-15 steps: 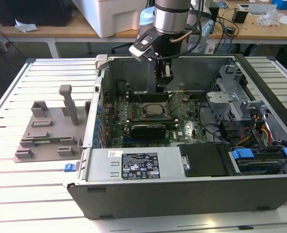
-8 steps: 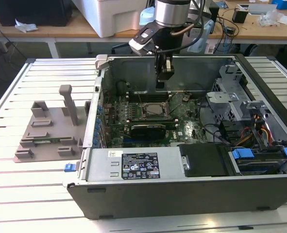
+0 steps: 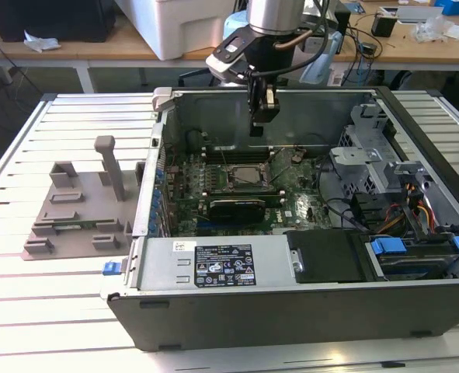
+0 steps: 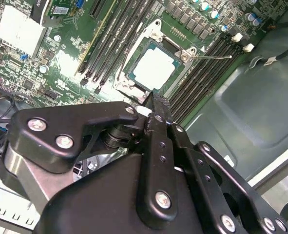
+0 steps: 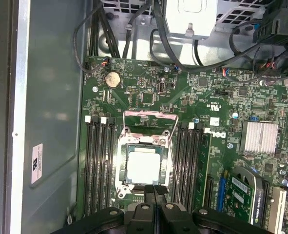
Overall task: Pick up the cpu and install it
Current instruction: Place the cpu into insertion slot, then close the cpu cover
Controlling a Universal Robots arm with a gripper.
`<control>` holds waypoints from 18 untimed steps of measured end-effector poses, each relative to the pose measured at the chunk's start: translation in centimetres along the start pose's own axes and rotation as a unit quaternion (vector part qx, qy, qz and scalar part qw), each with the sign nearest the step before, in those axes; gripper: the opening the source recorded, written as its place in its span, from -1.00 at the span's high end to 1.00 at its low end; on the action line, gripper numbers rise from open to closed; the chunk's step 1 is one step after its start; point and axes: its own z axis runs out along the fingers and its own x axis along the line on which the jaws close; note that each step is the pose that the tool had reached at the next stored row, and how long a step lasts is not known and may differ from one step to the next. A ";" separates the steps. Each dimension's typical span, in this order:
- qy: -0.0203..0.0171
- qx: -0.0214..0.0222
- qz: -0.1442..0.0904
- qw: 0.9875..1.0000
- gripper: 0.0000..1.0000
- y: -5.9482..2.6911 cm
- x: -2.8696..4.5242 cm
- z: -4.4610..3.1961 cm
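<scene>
In the exterior view, an open computer case (image 3: 291,311) lies on a slatted table (image 3: 58,318), taking up the middle and the exterior view's right side of it. A grey fixture (image 3: 74,221) stands on the table near the edge at the exterior view's left, just beside the case. The gripper (image 3: 258,129) hangs inside the case above the motherboard (image 3: 303,206), near the case's far wall. It points down and is clear of the board. The socket (image 3: 240,177) lies on the board below it, a little nearer the camera. From here the claw looks narrow, with nothing in it.

In the second wrist view, the cpu (image 4: 155,68) sits flat inside the socket (image 4: 129,87), its pale metal top facing up. Dark memory slots (image 4: 202,73) run along both sides of the socket. The gripper (image 4: 152,101) has its two black fingers (image 4: 159,131) pressed together, with nothing between them. Their tips hover just off one edge of the socket, and I cannot tell whether they touch it.

In the first wrist view, the cpu (image 5: 145,165) again lies square in the socket (image 5: 122,187), between two banks of memory slots (image 5: 97,161). The metal load plate (image 5: 146,116) is swung open, away from the chip, towards the side of the board that holds a coin battery (image 5: 113,79). The gripper (image 5: 153,190) shows its fingertips (image 5: 147,192) meeting in a closed seam at the socket's edge opposite the plate. They hold nothing.
</scene>
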 end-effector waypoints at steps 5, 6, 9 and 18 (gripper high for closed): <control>0.000 0.000 0.000 1.000 0.79 0.00 0.00 -0.04; 0.000 0.000 0.000 1.000 0.79 0.00 0.00 -0.04; 0.000 0.000 0.000 1.000 0.79 -0.01 0.00 -0.08; 0.000 0.000 0.000 1.000 0.79 1.04 -0.07 -0.17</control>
